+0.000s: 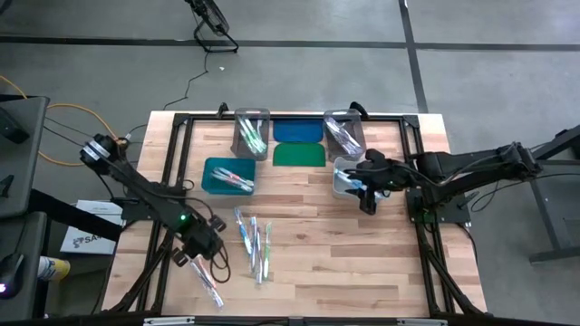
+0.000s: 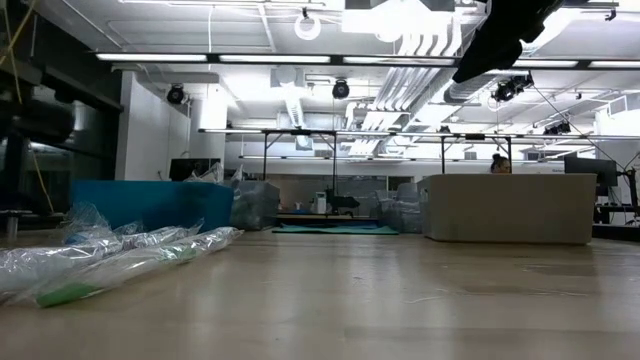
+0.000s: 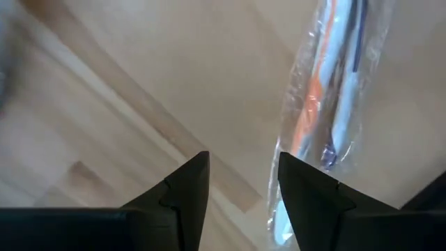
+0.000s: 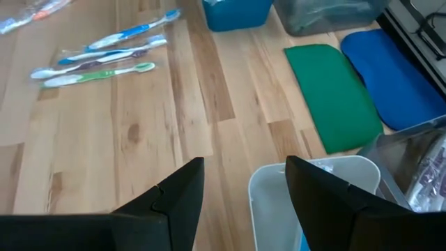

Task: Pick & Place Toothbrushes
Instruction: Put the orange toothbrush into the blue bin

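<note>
Several toothbrushes (image 1: 254, 240), some in clear wrappers, lie loose on the wood near the table's near edge; the right wrist view shows them too (image 4: 104, 59). Two wrapped toothbrushes, one with orange and one with dark blue parts, lie flat just beside my left gripper (image 3: 244, 185), which is open and low over the table (image 1: 201, 249). More toothbrushes sit in the teal bin (image 1: 228, 177) and the clear bins (image 1: 251, 133). My right gripper (image 4: 244, 202) is open above the near-left edge of a pale bin (image 4: 313, 202), at the table's right (image 1: 362, 186).
A green lid (image 4: 334, 97) and a blue lid (image 4: 390, 77) lie flat between the far bins. A second clear bin (image 1: 344, 131) stands far right. Bare wood stretches between the loose toothbrushes and the pale bin (image 1: 347, 177). A black frame (image 1: 172, 122) borders the table.
</note>
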You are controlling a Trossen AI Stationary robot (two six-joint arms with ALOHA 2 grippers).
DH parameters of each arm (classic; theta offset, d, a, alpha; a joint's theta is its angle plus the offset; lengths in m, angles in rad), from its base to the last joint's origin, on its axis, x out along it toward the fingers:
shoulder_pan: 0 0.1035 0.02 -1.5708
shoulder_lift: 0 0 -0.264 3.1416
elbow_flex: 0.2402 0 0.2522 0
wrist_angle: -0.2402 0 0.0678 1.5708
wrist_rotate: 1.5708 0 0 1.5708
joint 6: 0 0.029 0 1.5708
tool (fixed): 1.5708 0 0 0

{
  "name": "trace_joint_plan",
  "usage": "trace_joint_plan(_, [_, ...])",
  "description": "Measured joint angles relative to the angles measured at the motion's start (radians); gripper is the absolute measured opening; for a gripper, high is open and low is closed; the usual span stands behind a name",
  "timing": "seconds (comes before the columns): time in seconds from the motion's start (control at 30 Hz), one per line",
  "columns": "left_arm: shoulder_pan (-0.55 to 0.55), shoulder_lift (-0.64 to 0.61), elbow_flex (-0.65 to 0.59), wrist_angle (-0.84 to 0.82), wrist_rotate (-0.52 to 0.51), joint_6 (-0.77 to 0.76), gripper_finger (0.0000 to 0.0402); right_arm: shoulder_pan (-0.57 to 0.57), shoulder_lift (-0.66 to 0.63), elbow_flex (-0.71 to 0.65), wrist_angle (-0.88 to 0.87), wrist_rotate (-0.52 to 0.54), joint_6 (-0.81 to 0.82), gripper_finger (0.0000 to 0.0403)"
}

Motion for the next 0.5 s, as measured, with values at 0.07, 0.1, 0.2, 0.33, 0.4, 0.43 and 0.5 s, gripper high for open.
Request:
trace_joint_plan(0.07, [-0.025,0.024,0.000,0.007,0.001,-0.019,0.0166,0.004,0.000,0.000,0.001,0.000,0.001,0.0195])
trace_joint_plan(0.1, [-0.037,0.032,0.000,0.005,0.000,-0.025,0.0166,0.005,0.000,0.000,0.002,0.000,0.001,0.0195])
trace_joint_plan(0.2, [-0.066,0.047,0.000,0.007,0.001,-0.042,0.0166,0.005,0.000,0.000,0.004,0.000,0.004,0.0195])
trace_joint_plan(0.33, [-0.101,0.047,0.000,0.004,0.001,-0.085,0.0166,0.004,0.000,0.000,0.005,0.000,0.006,0.0195])
trace_joint_plan(0.4, [-0.122,0.047,0.000,0.003,0.001,-0.104,0.0166,0.004,0.000,0.000,0.007,0.000,0.008,0.0195])
trace_joint_plan(0.43, [-0.134,0.047,0.000,0.003,-0.003,-0.107,0.0166,0.004,0.000,0.000,0.007,0.000,0.009,0.0195])
trace_joint_plan(0.5, [-0.155,0.047,0.000,0.003,-0.030,-0.120,0.0166,0.004,0.000,0.000,0.007,0.000,0.010,0.0195])
